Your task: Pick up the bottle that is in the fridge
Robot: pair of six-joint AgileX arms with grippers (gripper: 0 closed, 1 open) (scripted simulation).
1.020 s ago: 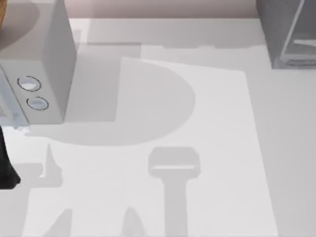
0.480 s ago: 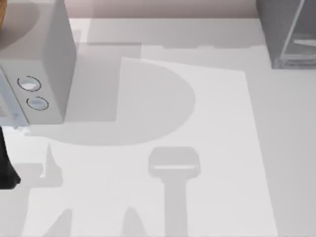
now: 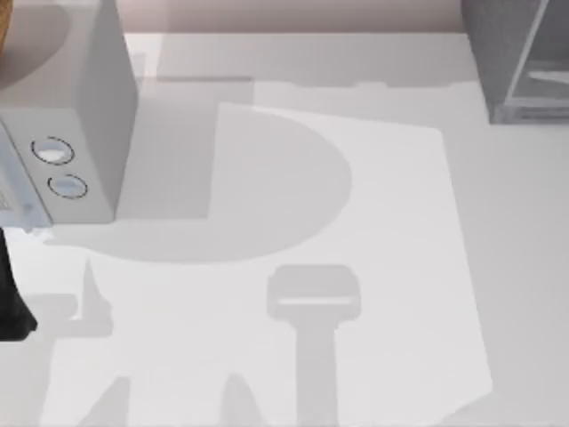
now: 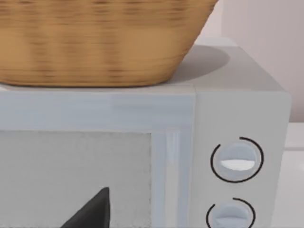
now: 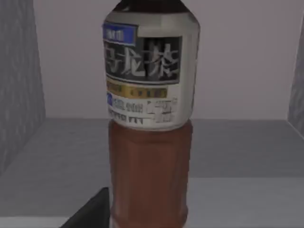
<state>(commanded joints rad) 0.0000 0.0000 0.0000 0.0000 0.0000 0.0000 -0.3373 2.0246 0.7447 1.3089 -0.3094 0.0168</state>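
The bottle [image 5: 148,118] stands upright on the floor inside the fridge [image 5: 19,85], close in front of the right wrist camera. It has a pale printed label, dark shoulders and brown liquid below; its cap is cut off from view. A dark part of my right gripper [image 5: 90,213] shows low down beside the bottle's base, and whether it touches the bottle is unclear. From above, the fridge [image 3: 507,53] is the dark grey box at the table's far right corner. My left arm [image 3: 11,298] is parked at the table's left edge.
A light grey box with two round dials [image 3: 67,133] stands at the far left, with a woven basket [image 4: 95,42] on top. The left gripper [image 4: 90,213] faces this box's front. Shadows of the arms lie on the white table [image 3: 400,267].
In the top view a shadow edge has moved in at the lower right corner of the table's lit patch. Nothing else has visibly moved.
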